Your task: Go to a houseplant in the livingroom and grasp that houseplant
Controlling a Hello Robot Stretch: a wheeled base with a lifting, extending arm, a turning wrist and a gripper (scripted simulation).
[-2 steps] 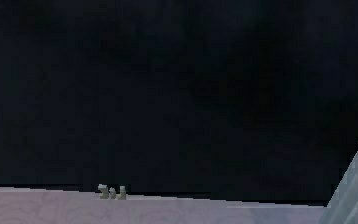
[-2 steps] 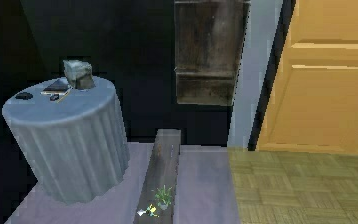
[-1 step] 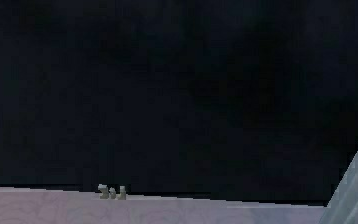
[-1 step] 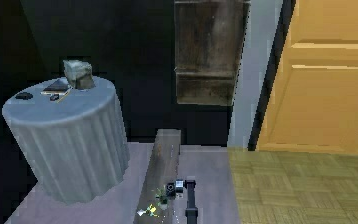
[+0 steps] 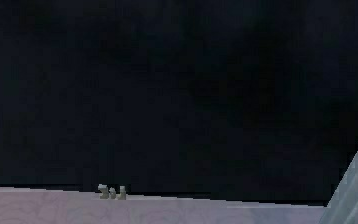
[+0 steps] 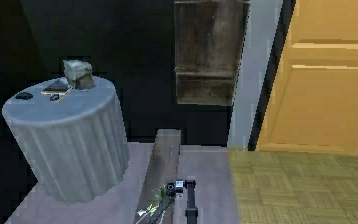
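My gripper [image 6: 150,209] shows low in the arm side view, just left of the dark arm bar [image 6: 191,203] and the small white squares [image 6: 176,185]. Its thin fingers [image 6: 145,213] point down-left in front of a grey-brown slab [image 6: 212,175], near the picture's bottom edge. I cannot tell whether it holds anything. A round grey ribbed table [image 6: 69,138] stands to the left of the gripper. On its top lie a small grey boxy thing [image 6: 79,72], a flat pale item [image 6: 55,91] and a small dark item [image 6: 24,96].
A grey-brown slab [image 6: 166,155] rises just beyond the gripper. Behind it come a dark wall, a wooden panel [image 6: 207,50], a white door frame [image 6: 255,70] and an orange door [image 6: 322,75]. In the forward view, a dark surface [image 5: 177,90] looms close, with a small grey thing [image 5: 112,190] at its foot.
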